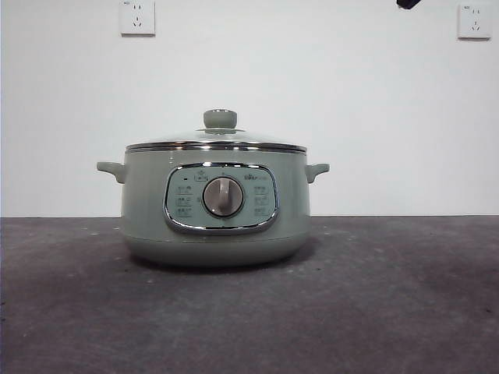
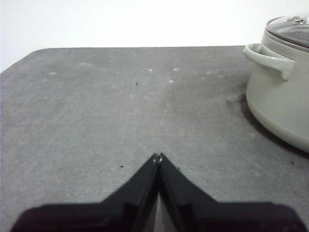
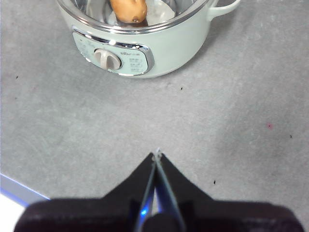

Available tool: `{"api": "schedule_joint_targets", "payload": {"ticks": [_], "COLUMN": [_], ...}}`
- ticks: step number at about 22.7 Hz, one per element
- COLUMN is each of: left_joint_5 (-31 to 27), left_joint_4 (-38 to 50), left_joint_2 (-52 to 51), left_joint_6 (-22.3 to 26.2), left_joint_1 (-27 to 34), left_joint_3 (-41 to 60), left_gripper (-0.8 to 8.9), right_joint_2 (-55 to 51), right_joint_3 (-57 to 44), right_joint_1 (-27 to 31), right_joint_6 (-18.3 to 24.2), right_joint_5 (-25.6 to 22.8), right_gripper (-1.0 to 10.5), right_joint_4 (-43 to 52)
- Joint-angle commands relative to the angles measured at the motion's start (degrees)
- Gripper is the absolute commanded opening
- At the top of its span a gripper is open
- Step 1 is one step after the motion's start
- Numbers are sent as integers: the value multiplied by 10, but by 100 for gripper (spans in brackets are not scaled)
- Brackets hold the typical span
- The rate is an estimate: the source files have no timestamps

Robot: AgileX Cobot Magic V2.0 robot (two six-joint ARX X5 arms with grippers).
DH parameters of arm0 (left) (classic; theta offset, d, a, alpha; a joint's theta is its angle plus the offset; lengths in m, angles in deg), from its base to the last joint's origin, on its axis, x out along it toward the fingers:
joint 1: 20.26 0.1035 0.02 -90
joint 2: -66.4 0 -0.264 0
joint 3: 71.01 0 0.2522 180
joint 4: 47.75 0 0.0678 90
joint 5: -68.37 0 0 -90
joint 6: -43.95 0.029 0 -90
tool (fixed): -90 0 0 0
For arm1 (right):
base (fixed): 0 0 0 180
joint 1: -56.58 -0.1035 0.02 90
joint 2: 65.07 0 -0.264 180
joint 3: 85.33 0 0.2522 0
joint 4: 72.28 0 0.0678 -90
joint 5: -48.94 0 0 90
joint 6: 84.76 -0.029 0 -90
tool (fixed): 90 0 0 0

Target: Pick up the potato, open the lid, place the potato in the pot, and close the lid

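The sage-green pot (image 1: pixel 214 226) stands in the middle of the table, its dial facing the front view. The clear glass lid (image 1: pixel 220 119) with its green knob sits on the pot. In the right wrist view the orange-brown potato (image 3: pixel 129 9) lies inside the pot (image 3: pixel 159 48), within the chrome rim. My right gripper (image 3: pixel 157 154) is shut and empty, above the table in front of the pot's panel. My left gripper (image 2: pixel 158 155) is shut and empty over bare table, apart from the pot (image 2: pixel 280 106) and its lid (image 2: pixel 294 29).
The dark grey table (image 1: pixel 390 312) stretches around the pot. Two wall sockets (image 1: pixel 137 17) (image 1: pixel 474 20) sit on the white wall behind. A black arm tip (image 1: pixel 407 3) shows at the top. The table's edge (image 3: pixel 19 191) runs near my right gripper.
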Motion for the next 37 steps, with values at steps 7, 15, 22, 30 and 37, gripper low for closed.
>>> {"api": "schedule_joint_targets", "payload": {"ticks": [7, 15, 22, 30, 37], "left_joint_5": [-1, -1, -1, -1, -1], "left_joint_4": [3, 3, 3, 3, 3], "left_joint_2": [11, 11, 11, 11, 11], "left_joint_6": [5, 5, 5, 5, 5], "left_joint_1": [2, 2, 2, 2, 2], "left_joint_3": [6, 6, 6, 6, 6], "left_gripper": [-1, -1, -1, -1, -1], "right_joint_2": [-137, -440, -545, -585, -604], "right_joint_3": [-140, -528, -640, -673, -673], "right_joint_1": [184, 444, 494, 507, 507], "right_joint_6": [135, 135, 155, 181, 214], "right_joint_5": [-19, 92, 117, 120, 120], "right_gripper": [1, 2, 2, 2, 2], "right_joint_4": [165, 539, 539, 513, 477]}}
